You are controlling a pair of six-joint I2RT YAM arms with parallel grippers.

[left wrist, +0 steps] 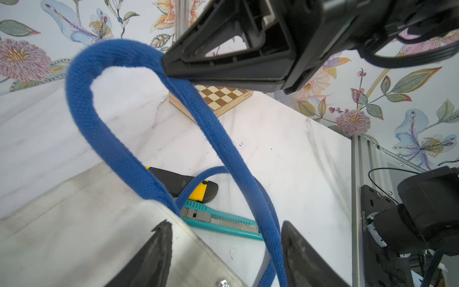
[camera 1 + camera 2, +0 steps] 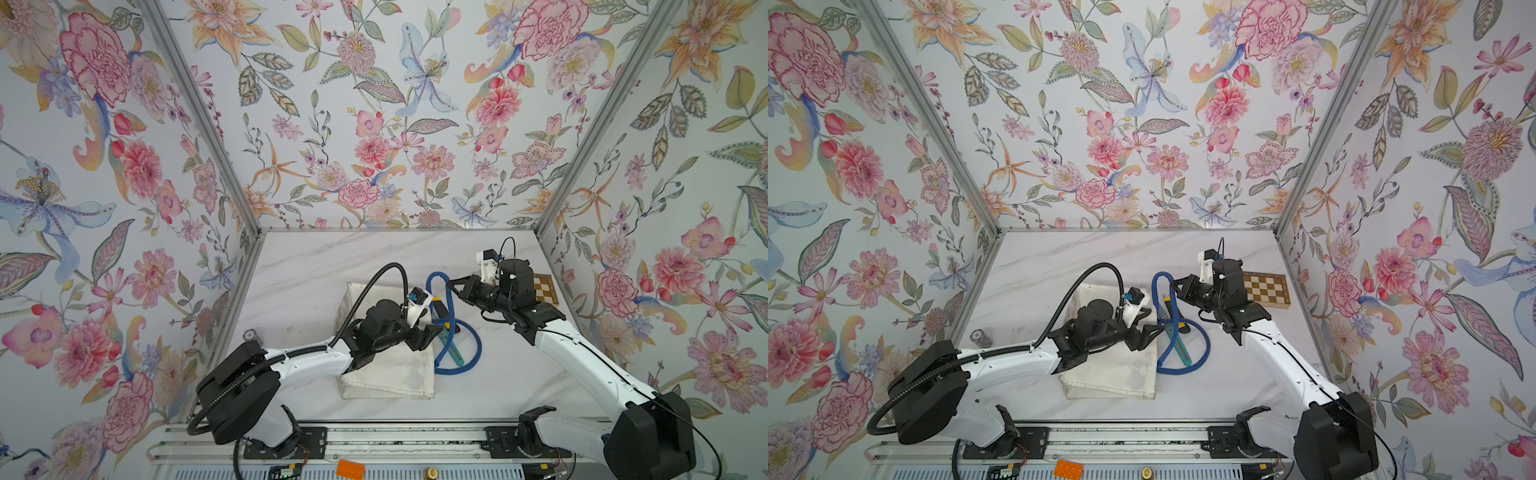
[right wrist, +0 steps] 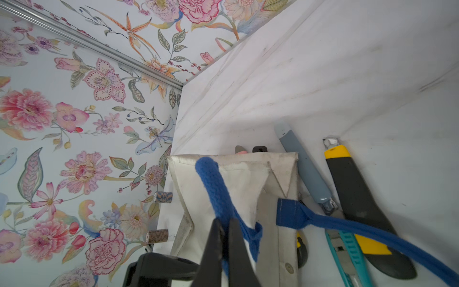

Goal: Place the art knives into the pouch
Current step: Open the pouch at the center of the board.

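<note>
Pink, blue and orange floral wallpaper covers three walls (image 2: pixel 374 124), joined at the corners by slanting aluminium posts (image 2: pixel 199 112). Below lies an evenly lit white, grey-veined marble counter (image 2: pixel 311 257), with a metal rail (image 2: pixel 395 440) along its near edge.

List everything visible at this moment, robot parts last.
pouch: 1, off-white canvas, flat, centre
raised handle: 1, blue, lifted off the pouch
lying handle: 1, blue, looped on the table across two knives
teal knife: 1, teal, by the pouch mouth
yellow-and-black knife: 1, beside the teal one
grey-blue knife: 1, between pouch and yellow-and-black knife
chessboard: 1, brown and cream, far right
patterned cylinders: 2, bluish and brown, left table edge
left gripper: open, at the pouch's edge
right gripper: shut on the raised handle
</note>
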